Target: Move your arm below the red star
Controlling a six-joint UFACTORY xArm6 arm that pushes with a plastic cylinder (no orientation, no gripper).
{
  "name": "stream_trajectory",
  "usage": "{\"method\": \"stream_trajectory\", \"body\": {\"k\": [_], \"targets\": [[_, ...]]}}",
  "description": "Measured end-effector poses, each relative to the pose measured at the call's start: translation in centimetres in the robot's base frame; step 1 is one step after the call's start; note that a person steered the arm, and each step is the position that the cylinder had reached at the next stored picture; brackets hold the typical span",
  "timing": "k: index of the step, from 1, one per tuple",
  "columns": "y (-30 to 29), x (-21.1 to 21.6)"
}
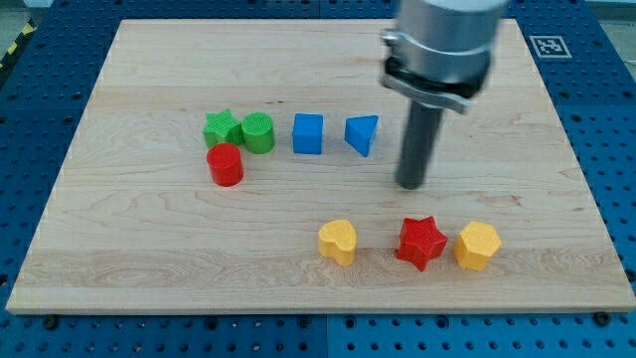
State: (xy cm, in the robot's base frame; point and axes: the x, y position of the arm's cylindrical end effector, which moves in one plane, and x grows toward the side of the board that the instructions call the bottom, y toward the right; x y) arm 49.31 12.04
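Moving just over the counter (149, 249), my tip (410, 185) is seen above the red star (420, 242), which sits between a yellow heart-like block (338, 241) and a yellow hexagon (477, 246); no fingers are carried.

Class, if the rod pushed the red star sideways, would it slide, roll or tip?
The red star would probably slide, since it sits low and flat. A push on one point might spin it. Yellow blocks close on both sides could be bumped.

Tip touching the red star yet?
Apart. The camera view shows bare wood between my tip and the red star; the tip sits toward the view's top of the star.
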Motion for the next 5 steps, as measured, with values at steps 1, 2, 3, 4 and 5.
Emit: {"method": "stream_trajectory", "body": {"k": [1,2,3,4,5], "targets": [[6.6,2.1],[12.0,4.4],[12.2,9.6],[10.6,12.4],[5.4,12.4]]}}
